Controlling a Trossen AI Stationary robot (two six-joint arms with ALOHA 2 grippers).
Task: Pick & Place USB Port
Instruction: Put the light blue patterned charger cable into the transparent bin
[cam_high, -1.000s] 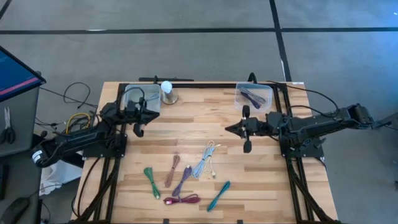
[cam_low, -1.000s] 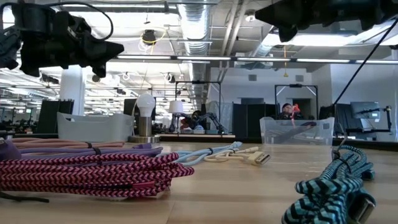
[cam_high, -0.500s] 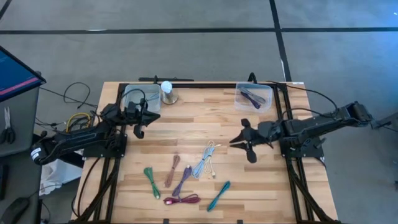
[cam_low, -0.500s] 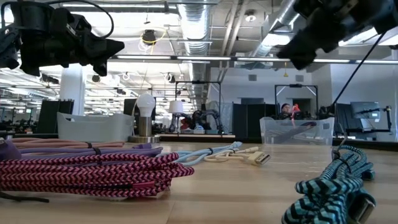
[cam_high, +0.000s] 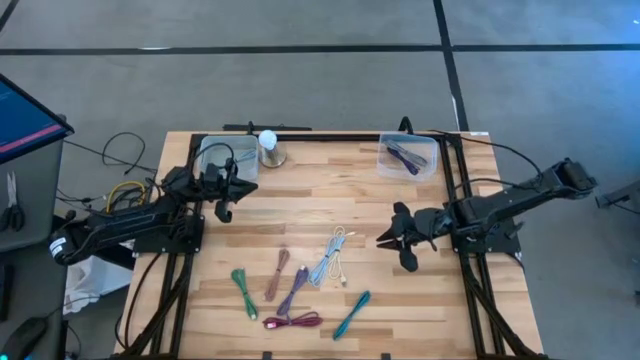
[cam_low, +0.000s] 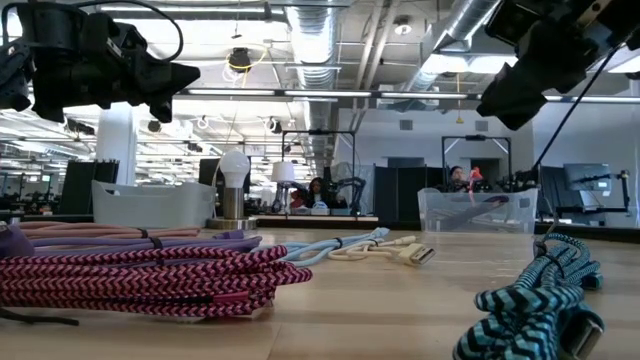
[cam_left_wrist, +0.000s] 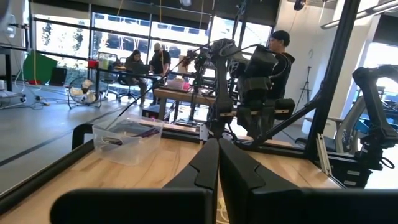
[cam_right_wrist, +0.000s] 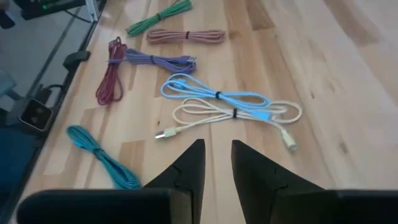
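Several coiled USB cables lie on the wooden table (cam_high: 440, 310): green (cam_high: 243, 292), tan (cam_high: 277, 273), purple (cam_high: 294, 290), magenta (cam_high: 292, 321), light blue (cam_high: 322, 265), cream (cam_high: 341, 262) and teal (cam_high: 352, 314). My right gripper (cam_high: 383, 240) hangs above the table to the right of them, tipped down toward the light blue cable (cam_right_wrist: 214, 93) and the cream cable (cam_right_wrist: 236, 115). Its fingers (cam_right_wrist: 191, 163) stand a little apart, with nothing between them. My left gripper (cam_high: 222, 205) waits shut in the air by the far left bin (cam_high: 222, 155), and its fingers (cam_left_wrist: 217, 168) are closed together.
A clear bin (cam_high: 408, 155) at the far right holds dark cables. A light bulb on a base (cam_high: 268, 148) stands between the two bins. Bare wood lies between the bins and the cable group. In the low view, people sit in the room beyond the table.
My right gripper has swung toward the table's near edge and come down, tipping from level to slanting down at the cables. The cables have not moved.
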